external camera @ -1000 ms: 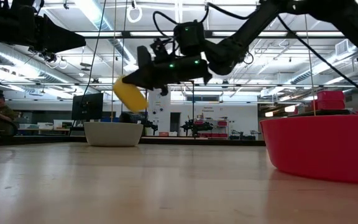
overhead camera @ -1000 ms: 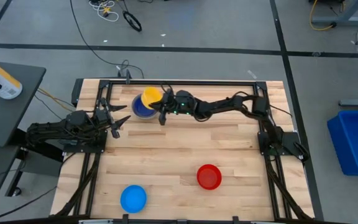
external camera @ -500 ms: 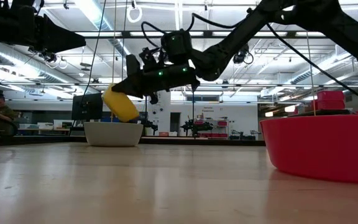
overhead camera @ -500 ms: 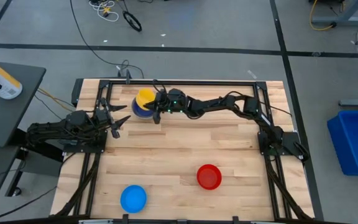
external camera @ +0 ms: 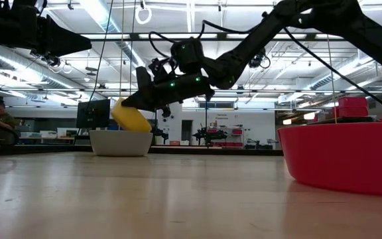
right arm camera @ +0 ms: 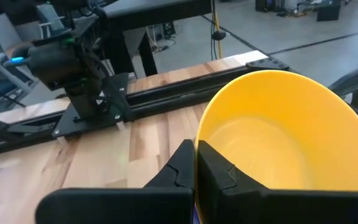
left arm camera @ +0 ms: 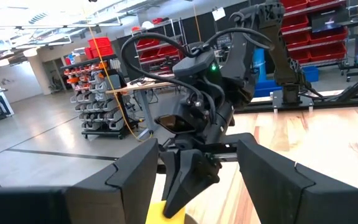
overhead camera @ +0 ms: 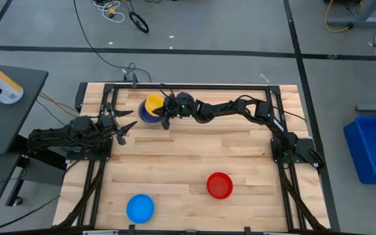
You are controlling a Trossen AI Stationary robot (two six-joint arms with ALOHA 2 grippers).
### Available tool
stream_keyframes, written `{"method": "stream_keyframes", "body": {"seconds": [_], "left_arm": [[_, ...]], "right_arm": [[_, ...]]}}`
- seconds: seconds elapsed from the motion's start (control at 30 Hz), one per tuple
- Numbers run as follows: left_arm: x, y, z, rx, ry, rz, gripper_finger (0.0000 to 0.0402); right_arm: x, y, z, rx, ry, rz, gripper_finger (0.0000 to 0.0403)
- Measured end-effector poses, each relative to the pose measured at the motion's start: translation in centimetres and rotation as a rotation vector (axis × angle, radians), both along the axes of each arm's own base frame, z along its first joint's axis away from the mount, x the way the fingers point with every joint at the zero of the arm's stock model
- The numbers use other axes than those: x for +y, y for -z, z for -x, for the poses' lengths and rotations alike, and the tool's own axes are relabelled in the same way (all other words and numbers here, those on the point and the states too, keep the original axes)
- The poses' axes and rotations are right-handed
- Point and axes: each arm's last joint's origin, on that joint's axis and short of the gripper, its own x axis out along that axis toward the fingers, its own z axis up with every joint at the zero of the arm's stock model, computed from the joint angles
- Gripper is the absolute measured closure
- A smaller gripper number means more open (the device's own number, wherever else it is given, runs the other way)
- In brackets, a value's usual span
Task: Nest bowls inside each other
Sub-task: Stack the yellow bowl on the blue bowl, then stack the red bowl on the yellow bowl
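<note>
Right gripper (overhead camera: 162, 112) pinches the smooth round yellow bowl (overhead camera: 153, 102) tilted, upper centre; left gripper (overhead camera: 124, 126) spread wide.

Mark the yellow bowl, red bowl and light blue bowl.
yellow bowl (right arm camera: 272, 134): right wrist view, inner wall.
red bowl (overhead camera: 219, 185): high view, centre of the inside.
light blue bowl (overhead camera: 140, 208): high view, centre of the inside.

Upper centre of the high view holds a yellow bowl (overhead camera: 153, 102) over a dark blue bowl (overhead camera: 145, 115), lower down sit a red bowl (overhead camera: 219, 185) and a light blue bowl (overhead camera: 140, 207) on the pale striped wooden table (overhead camera: 188, 156).
</note>
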Motion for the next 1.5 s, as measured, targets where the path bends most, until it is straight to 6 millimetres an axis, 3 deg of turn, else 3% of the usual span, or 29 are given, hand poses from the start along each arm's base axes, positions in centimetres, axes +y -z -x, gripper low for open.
{"method": "stream_keyframes", "body": {"seconds": [0.27,0.63,0.8,1.03,1.37,1.5], "left_arm": [[0.0,0.0,0.0,0.0,0.0,0.0,0.0174],[0.0,0.0,0.0,0.001,0.0,0.0,0.0174],[0.0,0.0,0.0,0.001,0.0,0.0,0.0174],[0.0,0.0,0.0,0.001,0.0,0.0,0.0174],[0.0,0.2,0.0,0.012,0.001,0.011,0.0174],[0.0,0.2,0.0,0.014,0.001,0.012,0.0174]], "right_arm": [[-0.1,0.1,0.0,0.005,0.026,0.007,0.0388],[-0.1,0.3,0.1,0.028,-0.005,-0.007,0.026],[-0.2,0.3,0.1,0.025,-0.005,-0.006,0.0225],[0.3,0.3,0.0,0.024,-0.03,-0.008,0.0228],[4.9,-0.3,-0.5,0.078,-0.147,0.106,0.0247],[6.4,-0.6,0.4,0.09,-0.108,0.142,0.0241]]}}
